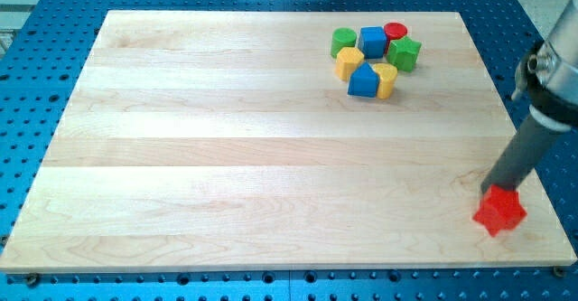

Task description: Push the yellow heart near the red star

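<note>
The yellow heart (386,79) lies in a tight cluster of blocks near the view's top right. The red star (499,212) sits alone near the board's bottom right corner. My rod comes down from the view's right edge, and my tip (494,189) rests at the star's upper edge, touching or nearly touching it. The tip is far from the yellow heart.
The cluster also holds a green cylinder (343,41), a blue cube (372,41), a red cylinder (395,32), a green star (405,54), a yellow hexagon-like block (349,63) and a blue block (363,81). The wooden board (226,156) lies on a blue perforated table.
</note>
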Motion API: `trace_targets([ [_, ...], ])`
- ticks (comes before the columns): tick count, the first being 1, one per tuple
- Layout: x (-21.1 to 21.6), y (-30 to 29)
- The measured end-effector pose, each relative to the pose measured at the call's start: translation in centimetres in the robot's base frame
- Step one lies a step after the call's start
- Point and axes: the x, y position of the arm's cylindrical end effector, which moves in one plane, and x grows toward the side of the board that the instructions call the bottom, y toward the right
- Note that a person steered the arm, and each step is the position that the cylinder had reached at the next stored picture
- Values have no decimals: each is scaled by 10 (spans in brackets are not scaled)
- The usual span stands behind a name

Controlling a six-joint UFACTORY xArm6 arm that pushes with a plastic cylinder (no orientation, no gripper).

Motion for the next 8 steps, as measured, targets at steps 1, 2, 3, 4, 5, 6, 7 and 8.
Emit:
trace_targets([
  [1, -24, -1],
  [2, -96, -17],
  [3, -151, -9],
  [4, -185, -36],
  [5, -199, -67],
  [6, -219, -70],
  [7, -221, -97],
  [8, -221, -119],
])
